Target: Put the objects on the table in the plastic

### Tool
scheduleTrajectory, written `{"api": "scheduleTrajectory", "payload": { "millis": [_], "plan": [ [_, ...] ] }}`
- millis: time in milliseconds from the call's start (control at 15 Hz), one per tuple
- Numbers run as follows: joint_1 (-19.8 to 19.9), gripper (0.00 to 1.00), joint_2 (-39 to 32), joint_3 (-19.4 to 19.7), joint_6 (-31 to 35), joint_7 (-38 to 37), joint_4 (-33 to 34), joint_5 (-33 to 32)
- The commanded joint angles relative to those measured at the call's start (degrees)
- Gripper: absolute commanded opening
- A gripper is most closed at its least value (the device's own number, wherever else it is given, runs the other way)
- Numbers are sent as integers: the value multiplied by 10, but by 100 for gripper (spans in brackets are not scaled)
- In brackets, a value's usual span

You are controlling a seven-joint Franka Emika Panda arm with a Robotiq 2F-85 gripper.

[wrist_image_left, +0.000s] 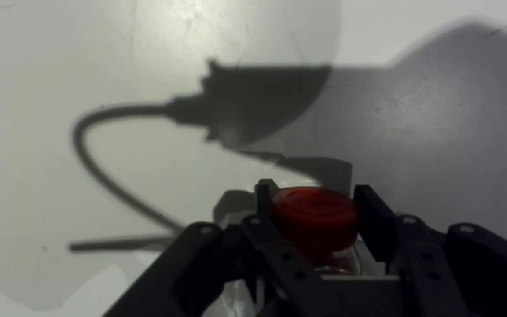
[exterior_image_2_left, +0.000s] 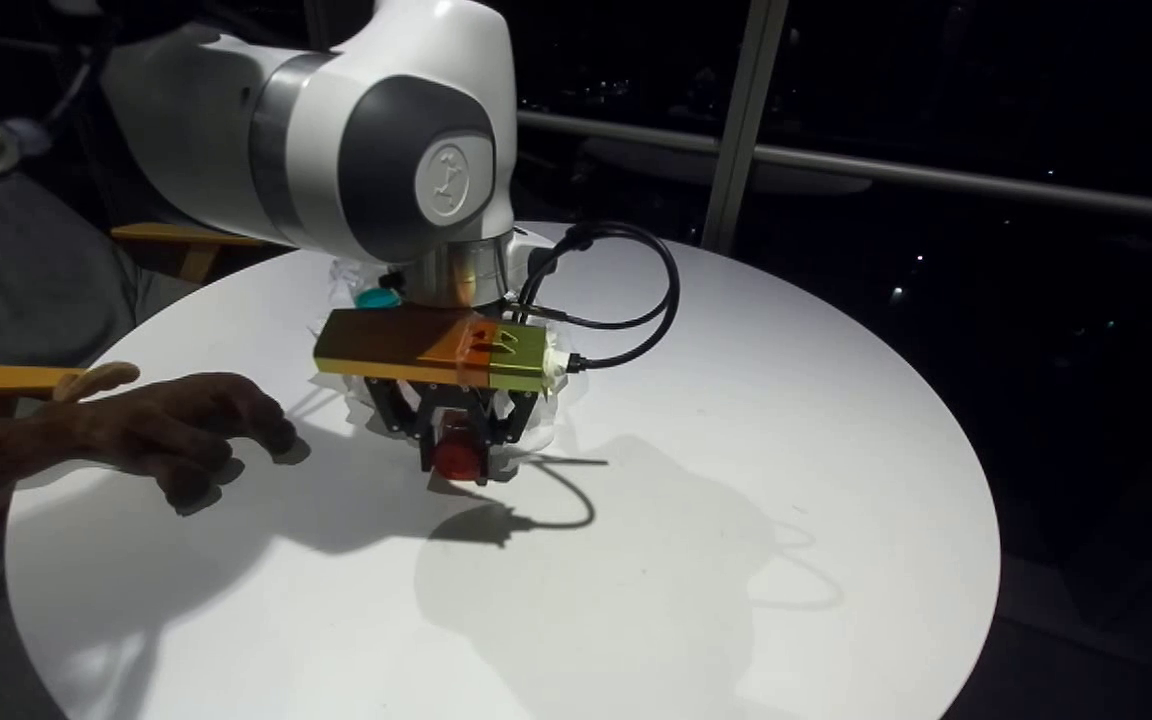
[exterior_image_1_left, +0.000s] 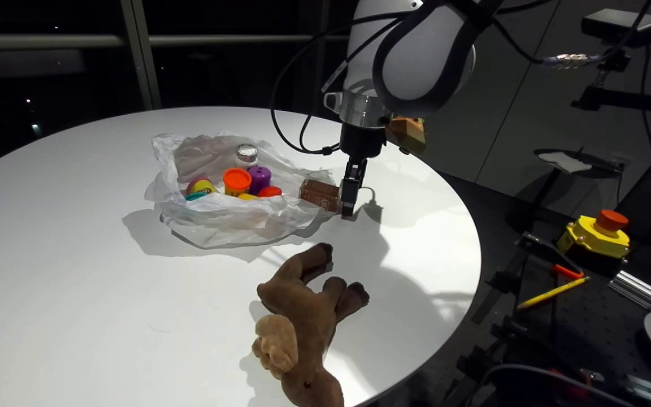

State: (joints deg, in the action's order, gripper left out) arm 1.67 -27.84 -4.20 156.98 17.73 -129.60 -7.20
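Grasping a brown bottle (exterior_image_1_left: 319, 195) by its red cap (wrist_image_left: 315, 215), with the gripper (exterior_image_2_left: 457, 466) pointing down, low over the round white table (exterior_image_1_left: 77, 282), and black fingers (wrist_image_left: 374, 220) touching the cap on both sides; just there, the bottle on its side, at the edge of a crumpled, see-through plastic bag (exterior_image_1_left: 212, 223); inside the bag, tubs (exterior_image_1_left: 237, 181) in orange, purple, yellow, red and teal, along with a jar (exterior_image_1_left: 246, 155) under a silvery top; apart from the bag, near the rim of the table, a brown stuffed toy (exterior_image_1_left: 303, 305), also on its side; across the table, broad soft shadows (exterior_image_2_left: 586, 560); beyond, in both exterior views, dark windows (exterior_image_1_left: 48, 79) with a few specks of light (exterior_image_2_left: 898, 292); only in an exterior view, most of the tubs, the jar, a yellow box (exterior_image_1_left: 594, 240) with a red button (exterior_image_1_left: 611, 220), and below it a pencil (exterior_image_1_left: 553, 293); only in an exterior view, a wooden-armed chair (exterior_image_2_left: 186, 236) beside the table, the bag there mostly hidden behind the gripper and arm (exterior_image_2_left: 446, 60), with a teal lid (exterior_image_2_left: 377, 299) and white folds peeking out; in the wrist view, the top of the cap, a clear part of the bottle just beneath, and small scuffs (wrist_image_left: 500, 30) on the table.
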Motion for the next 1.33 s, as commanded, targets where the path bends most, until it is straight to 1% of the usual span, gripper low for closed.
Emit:
{"api": "scheduleTrajectory", "payload": {
  "millis": [0,67,200,267,400,533,667,733,800,867,933,1000,1133,1267],
  "plan": [
    [5,21,13,-6,30,-3,-13,3],
    [0,25,15,-2,32,-10,-14,0],
    [-18,24,33,11,14,-38,-16,-7],
    [-39,24,46,30,33,-78,-23,-18],
    [-96,23,70,73,15,-156,-24,-62],
    [-150,23,85,107,-44,-236,-4,-115],
    [-186,23,79,113,-147,-305,44,-144],
    [-193,23,72,107,-191,-331,63,-154],
    [-217,23,54,118,-240,-340,92,-144],
    [-221,23,42,111,-289,-352,125,-141],
    [-202,23,31,84,-337,-360,157,-145],
    [-200,23,9,77,-374,-364,193,-144],
    [-195,23,-23,67,-418,-364,251,-142],
    [-189,23,-65,64,-436,-359,307,-138]
  ]
}}
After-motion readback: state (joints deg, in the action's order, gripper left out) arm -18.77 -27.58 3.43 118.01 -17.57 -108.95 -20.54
